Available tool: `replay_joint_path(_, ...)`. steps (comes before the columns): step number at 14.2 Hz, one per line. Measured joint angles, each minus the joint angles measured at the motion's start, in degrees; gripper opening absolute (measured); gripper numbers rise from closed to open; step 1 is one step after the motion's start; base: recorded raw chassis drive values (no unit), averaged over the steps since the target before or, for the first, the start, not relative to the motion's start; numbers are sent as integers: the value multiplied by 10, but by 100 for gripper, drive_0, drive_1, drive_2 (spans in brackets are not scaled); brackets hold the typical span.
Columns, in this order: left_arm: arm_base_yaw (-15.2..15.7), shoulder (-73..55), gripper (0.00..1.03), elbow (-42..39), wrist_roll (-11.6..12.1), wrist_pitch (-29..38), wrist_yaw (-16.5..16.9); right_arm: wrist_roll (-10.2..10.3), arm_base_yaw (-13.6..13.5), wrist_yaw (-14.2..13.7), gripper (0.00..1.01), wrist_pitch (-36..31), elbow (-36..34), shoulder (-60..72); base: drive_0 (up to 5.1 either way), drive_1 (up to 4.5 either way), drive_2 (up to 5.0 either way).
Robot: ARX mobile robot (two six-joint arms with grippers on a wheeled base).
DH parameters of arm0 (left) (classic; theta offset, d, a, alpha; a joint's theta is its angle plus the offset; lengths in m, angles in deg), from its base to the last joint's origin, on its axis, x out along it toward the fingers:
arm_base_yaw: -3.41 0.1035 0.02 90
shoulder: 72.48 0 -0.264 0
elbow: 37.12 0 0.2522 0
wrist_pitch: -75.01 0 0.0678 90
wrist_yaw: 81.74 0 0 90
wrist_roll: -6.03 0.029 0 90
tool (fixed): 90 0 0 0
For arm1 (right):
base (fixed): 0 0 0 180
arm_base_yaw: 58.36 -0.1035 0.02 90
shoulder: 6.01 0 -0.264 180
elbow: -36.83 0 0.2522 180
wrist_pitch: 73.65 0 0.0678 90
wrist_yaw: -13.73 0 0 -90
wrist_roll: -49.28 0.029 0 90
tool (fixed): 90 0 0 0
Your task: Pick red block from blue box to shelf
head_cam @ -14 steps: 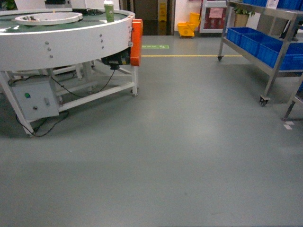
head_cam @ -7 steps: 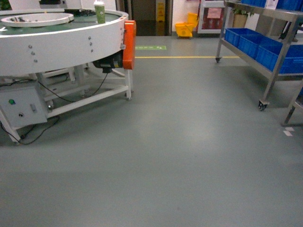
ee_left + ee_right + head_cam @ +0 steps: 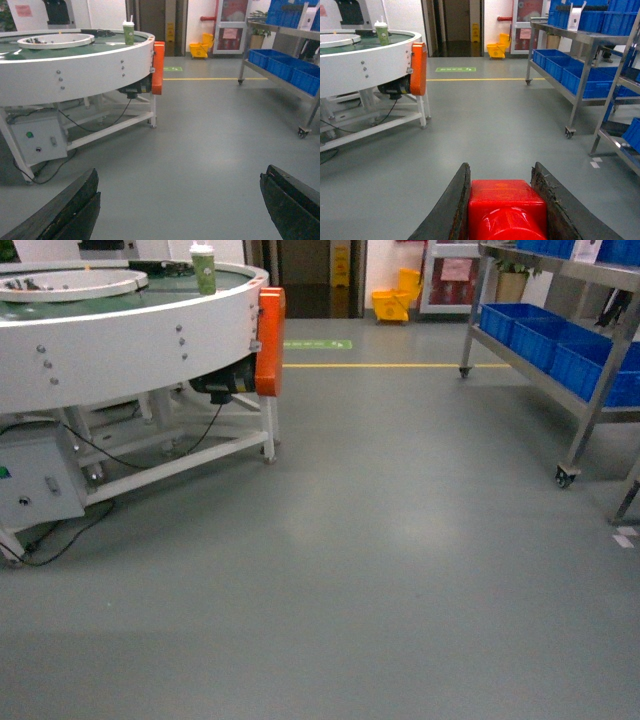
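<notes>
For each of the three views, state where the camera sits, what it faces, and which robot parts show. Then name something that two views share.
Head: on the robot, slanting down at the floor between conveyor table and shelf; no robot parts.
Left wrist: behind the left gripper, fingers wide apart, empty.
Right wrist: behind the right gripper, clamping the red block.
Shared: the green cup and the yellow mop bucket.

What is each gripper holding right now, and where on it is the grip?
The right gripper clamps the red block by its two opposite sides. The left gripper is open, empty.

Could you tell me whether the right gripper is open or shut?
Shut on the red block: in the right wrist view both fingers press against its sides.
</notes>
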Motion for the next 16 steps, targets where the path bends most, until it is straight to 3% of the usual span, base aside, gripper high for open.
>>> replay_joint_path(16, 0, 0, 98, 0, 0, -4, 0, 0, 0, 0, 29, 2, 0, 0, 1, 435, -432)
